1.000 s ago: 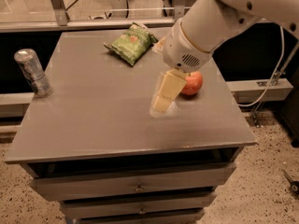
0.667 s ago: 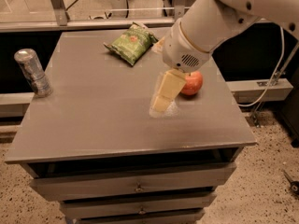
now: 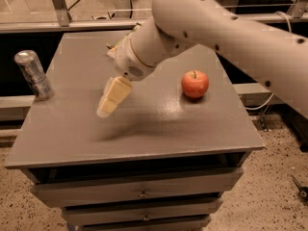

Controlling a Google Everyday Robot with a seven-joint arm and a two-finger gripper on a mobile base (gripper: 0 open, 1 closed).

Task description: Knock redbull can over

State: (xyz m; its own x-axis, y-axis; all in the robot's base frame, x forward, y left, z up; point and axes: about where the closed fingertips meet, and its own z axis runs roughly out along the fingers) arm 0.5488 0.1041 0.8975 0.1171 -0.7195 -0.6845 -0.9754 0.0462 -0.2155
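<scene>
The redbull can (image 3: pixel 33 74) stands upright at the far left edge of the grey table top (image 3: pixel 159 124), silver with a shiny top. My gripper (image 3: pixel 111 98) hangs above the middle-left of the table, pointing down and to the left, roughly a third of the table's width to the right of the can and not touching it. The white arm reaches in from the upper right and covers the back of the table.
A red apple (image 3: pixel 195 83) sits on the table right of the middle. A bit of a green bag (image 3: pixel 110 46) peeks out behind the arm at the back. The table is a drawer cabinet (image 3: pixel 139 194); its left edge lies close to the can.
The arm has swung left across the table, so the gripper is now left of the apple and closer to the can. The arm now hides most of the green bag.
</scene>
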